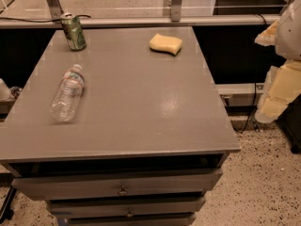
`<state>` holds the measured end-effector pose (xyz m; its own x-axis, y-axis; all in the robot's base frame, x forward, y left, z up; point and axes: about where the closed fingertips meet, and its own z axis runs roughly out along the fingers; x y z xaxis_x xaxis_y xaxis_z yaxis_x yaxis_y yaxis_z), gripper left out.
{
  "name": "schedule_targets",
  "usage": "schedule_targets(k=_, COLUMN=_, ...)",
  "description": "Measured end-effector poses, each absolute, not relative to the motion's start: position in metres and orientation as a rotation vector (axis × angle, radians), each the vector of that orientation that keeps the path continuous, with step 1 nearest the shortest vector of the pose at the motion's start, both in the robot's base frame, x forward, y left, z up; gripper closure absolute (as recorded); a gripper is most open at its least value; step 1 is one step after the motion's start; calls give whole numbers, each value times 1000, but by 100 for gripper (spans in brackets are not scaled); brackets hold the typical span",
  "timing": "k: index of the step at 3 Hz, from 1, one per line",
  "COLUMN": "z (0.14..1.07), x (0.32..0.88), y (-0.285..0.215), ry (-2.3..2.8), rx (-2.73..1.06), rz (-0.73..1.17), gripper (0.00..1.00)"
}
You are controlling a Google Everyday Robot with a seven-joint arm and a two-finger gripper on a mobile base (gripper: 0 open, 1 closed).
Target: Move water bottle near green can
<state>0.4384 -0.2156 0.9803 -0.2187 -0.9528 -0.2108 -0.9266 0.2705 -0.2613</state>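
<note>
The water bottle (68, 94) lies on its side on the left part of the grey table (141, 107), with its white cap pointing toward the far edge. The green can (74, 31) stands upright at the far left corner, a short way beyond the bottle's cap. My gripper (277, 91) hangs at the right edge of the view, off the table's right side and far from both the bottle and the can. It holds nothing that I can see.
A yellow sponge (165, 43) lies near the table's far edge, right of centre. The table has drawers (120, 187) below its front edge. A metal rail (141, 20) and dark cables run behind the table. Speckled floor (263, 182) lies to the right.
</note>
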Motion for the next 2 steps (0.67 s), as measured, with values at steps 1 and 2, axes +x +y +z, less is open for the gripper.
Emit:
schedule_targets(k=1, z=980, x=438, y=-216, ry=2220, rx=-1716, rz=-113, gripper=0)
schedule_targets(k=2, z=975, x=442, y=-212, ry=2212, rx=-1660, rz=-48, gripper=0)
